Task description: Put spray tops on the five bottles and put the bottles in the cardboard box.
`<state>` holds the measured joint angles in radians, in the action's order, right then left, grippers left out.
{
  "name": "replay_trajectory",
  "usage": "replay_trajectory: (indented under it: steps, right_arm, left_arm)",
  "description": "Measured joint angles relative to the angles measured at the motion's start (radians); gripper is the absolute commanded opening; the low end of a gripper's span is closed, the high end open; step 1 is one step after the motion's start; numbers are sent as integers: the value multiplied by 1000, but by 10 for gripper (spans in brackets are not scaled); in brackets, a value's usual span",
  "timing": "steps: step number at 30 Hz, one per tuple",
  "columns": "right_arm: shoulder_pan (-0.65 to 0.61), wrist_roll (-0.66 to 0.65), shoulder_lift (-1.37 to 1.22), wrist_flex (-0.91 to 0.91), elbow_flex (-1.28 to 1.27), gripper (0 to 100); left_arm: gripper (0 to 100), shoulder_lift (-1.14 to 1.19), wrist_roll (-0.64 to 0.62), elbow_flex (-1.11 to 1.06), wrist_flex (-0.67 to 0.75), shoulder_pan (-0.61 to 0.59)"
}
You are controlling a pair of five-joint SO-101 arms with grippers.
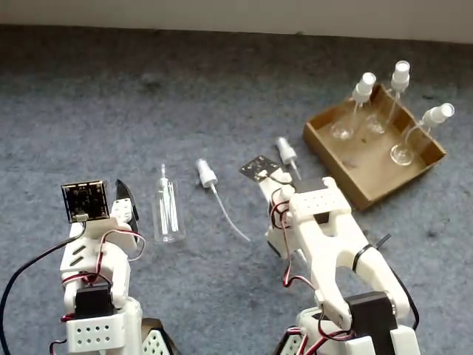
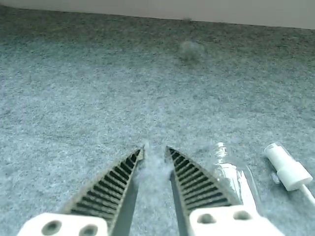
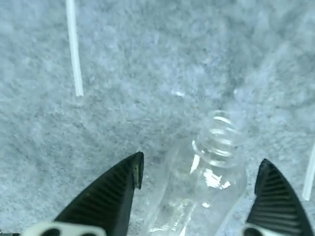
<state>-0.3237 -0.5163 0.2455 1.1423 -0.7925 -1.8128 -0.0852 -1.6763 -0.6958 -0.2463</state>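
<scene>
Three capped bottles fill the cardboard box at two o'clock; right gripper, wide, straddles a bare bottle, should close; left gripper narrow, empty.

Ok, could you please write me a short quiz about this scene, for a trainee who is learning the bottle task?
1. How many capped bottles stand in the cardboard box?
2. True or false: the bottle between the open jaws of the right claw already carries a spray top.
3. How many loose spray tops lie on the carpet? A. one B. two C. four
Key: 1. three; 2. false; 3. B.
</scene>
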Motion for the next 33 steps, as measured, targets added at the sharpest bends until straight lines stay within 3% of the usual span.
replay_trajectory:
  steps: [22, 33]
  right_arm:
    - [25, 0, 173, 100, -58, 332]
    - [25, 0, 175, -44, -157, 332]
  left_arm:
    - [34, 0, 0, 0, 0, 0]
    - [34, 0, 0, 0, 0, 0]
